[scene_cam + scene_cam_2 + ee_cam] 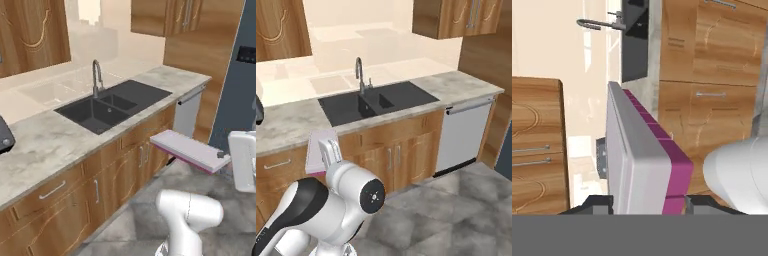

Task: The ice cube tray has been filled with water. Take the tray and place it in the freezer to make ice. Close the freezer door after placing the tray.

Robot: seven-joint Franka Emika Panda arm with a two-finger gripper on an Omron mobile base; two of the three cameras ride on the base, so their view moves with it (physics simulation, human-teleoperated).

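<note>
Hand view puts our gripper (647,202) closest to us, its two dark fingertips pressed against either side of the ice cube tray (643,160), one on the pale top face and one on the pink underside, so we judge it clamped on the tray's near end. From the left base view, the tray (187,149) hangs in the air in front of the wooden lower cabinets (107,182), roughly level, well clear of the stone counter (45,145) and the dark double sink (112,104) with its curved tap (96,75). We judge the carrying step to be in hand: the tray is lifted and not yet in the freezer. A dark grey door panel with a small black screen, the freezer door (240,95), stands at the right edge, beyond the pale dishwasher front (187,112). Whether that door is open we cannot tell. Next we would need to swing or drive toward it while holding the tray flat, since the water could spill. The cabinet fronts and dishwasher lie close beside the path.
</note>
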